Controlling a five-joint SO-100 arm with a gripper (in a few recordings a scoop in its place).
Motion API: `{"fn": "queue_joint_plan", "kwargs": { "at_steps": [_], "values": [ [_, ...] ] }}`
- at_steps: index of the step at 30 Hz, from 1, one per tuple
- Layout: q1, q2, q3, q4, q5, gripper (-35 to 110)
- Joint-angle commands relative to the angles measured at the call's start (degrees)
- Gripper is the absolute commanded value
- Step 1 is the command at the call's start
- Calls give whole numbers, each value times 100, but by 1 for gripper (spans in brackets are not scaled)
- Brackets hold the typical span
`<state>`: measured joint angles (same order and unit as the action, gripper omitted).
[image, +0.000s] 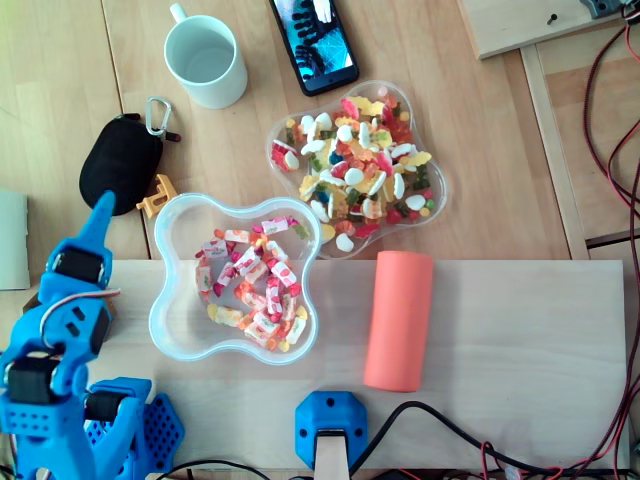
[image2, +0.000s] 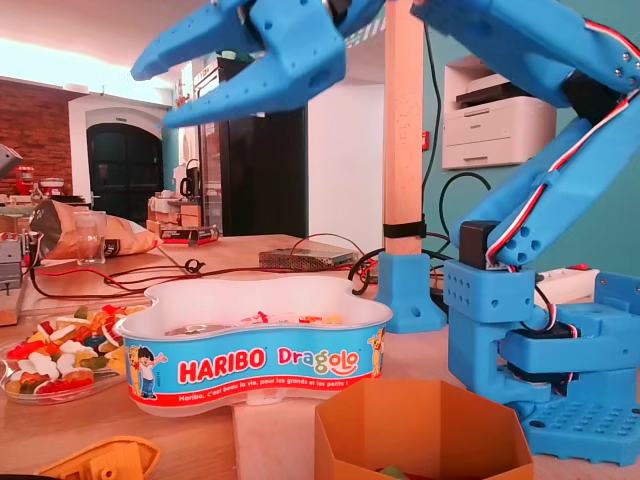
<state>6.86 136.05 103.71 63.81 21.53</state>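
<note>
Currently, in the overhead view, the claw (image: 102, 212) sits at 9 o'clock of the Haribo tub (image: 178, 290), jaws spread and empty, while all wrapped sweets (image: 250, 285) lie inside it, none gripped, gummy tray (image: 272, 152) at 1 o'clock.

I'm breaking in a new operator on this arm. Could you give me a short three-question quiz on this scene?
1. True or false: the gripper is shut on a sweet.
2. In the overhead view, where does the orange cylinder lie relative to the Haribo tub? A) left of it B) right of it C) inside it
3. What does the clear tray hold?

Key: 1 false, its jaws stand open and empty; 2 B; 3 loose gummy sweets.
</note>
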Motion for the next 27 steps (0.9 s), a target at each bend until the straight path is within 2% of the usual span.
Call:
{"fn": "queue_joint_plan", "kwargs": {
  "at_steps": [1,7,12,17,23,27],
  "values": [
    [272,-35,-1125,1169,-9,19],
    [1415,-316,-1608,2619,-396,19],
    [2681,-1011,-967,3006,-1187,19],
    [3278,-1907,-439,2619,-2250,19],
    [3111,-2786,-712,1441,-4052,19],
    [2883,-3155,-756,1011,-4641,19]
  ]
}}
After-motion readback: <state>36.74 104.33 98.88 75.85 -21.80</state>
